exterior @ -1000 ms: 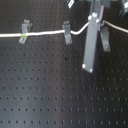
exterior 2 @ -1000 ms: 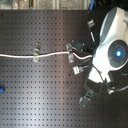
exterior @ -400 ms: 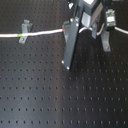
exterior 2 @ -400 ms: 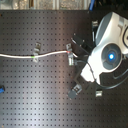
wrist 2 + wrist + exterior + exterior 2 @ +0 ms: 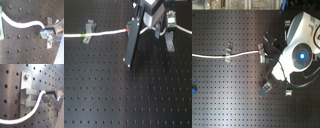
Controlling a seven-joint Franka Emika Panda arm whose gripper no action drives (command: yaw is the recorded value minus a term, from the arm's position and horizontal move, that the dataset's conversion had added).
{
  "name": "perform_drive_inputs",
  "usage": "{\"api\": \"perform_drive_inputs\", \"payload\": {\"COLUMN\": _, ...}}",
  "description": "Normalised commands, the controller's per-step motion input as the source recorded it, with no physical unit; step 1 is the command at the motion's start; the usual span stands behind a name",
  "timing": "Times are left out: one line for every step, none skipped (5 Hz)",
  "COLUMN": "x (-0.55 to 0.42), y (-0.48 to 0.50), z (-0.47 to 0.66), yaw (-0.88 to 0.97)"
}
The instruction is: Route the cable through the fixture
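Note:
The white cable (image 5: pixel 106 33) runs in from the first exterior view's left, with its green mark (image 5: pixel 85 35) at a small clip, and reaches my gripper (image 5: pixel 133 31). In the second exterior view the cable (image 5: pixel 242 52) runs on past the fixture (image 5: pixel 261 54), where the gripper (image 5: pixel 263 50) sits. The first wrist view shows the fixture (image 5: pixel 27 92) close up as a light-grey slotted clip. There the cable (image 5: pixel 33 110) curves across its front to the gripper (image 5: pixel 46 94), which is shut on it. I cannot tell whether the cable sits in the slot. The cable (image 5: pixel 22 23) also shows in the second wrist view.
A V-topped clip (image 5: pixel 87 31) stands at the cable's green mark. Two more clips, a light one (image 5: pixel 170 17) and a darker one (image 5: pixel 168 42), stand to the first exterior view's right. The black perforated board (image 5: pixel 124 95) spreads below. The white robot body (image 5: pixel 299 50) covers the second exterior view's right.
The gripper has travelled toward the first exterior view's left, carrying the cable with it, and now sits at the fixture. The cable's left part has stayed at the V-topped clip.

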Motion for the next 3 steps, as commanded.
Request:
{"api": "perform_drive_inputs", "payload": {"x": 0.082, "y": 0.029, "z": 0.30, "yaw": 0.87}}
{"api": "perform_drive_inputs", "payload": {"x": 0.084, "y": 0.035, "z": 0.23, "yaw": 0.86}}
{"api": "perform_drive_inputs", "payload": {"x": 0.081, "y": 0.050, "z": 0.14, "yaw": 0.88}}
